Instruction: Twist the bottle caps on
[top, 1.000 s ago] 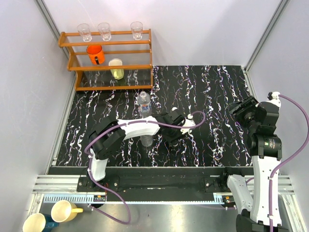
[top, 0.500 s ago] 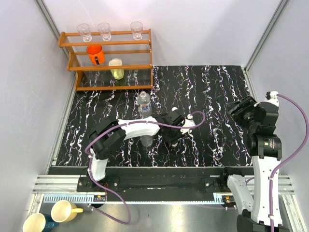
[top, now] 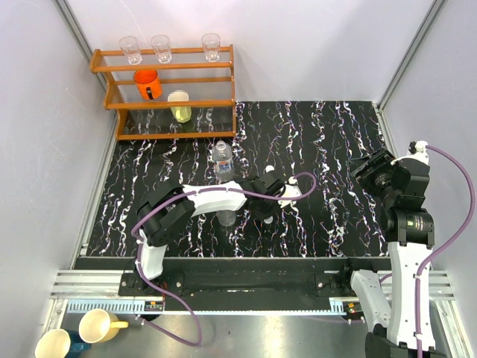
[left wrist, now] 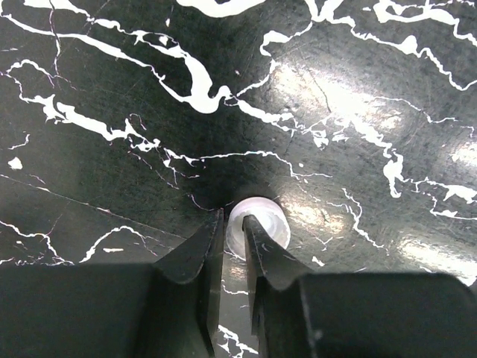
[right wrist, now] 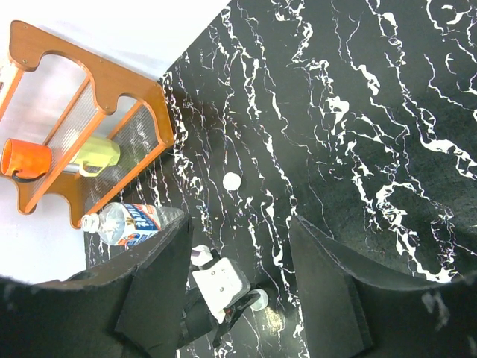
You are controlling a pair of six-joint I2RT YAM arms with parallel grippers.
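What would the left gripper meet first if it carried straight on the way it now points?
The left gripper would meet the bottle cap just at its fingertips, with the table directly beneath; whether they already touch is unclear.

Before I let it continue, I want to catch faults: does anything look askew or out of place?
The small white round plastic cap lies off-centre at the left pincer: it pokes out to one side of the narrow-set fingers rather than squarely between them. Nothing looks spilled.

Black white-veined marble tabletop (top: 328,149) between pale lilac walls (top: 313,45) — orange wooden rack (top: 168,101) at the far-left corner
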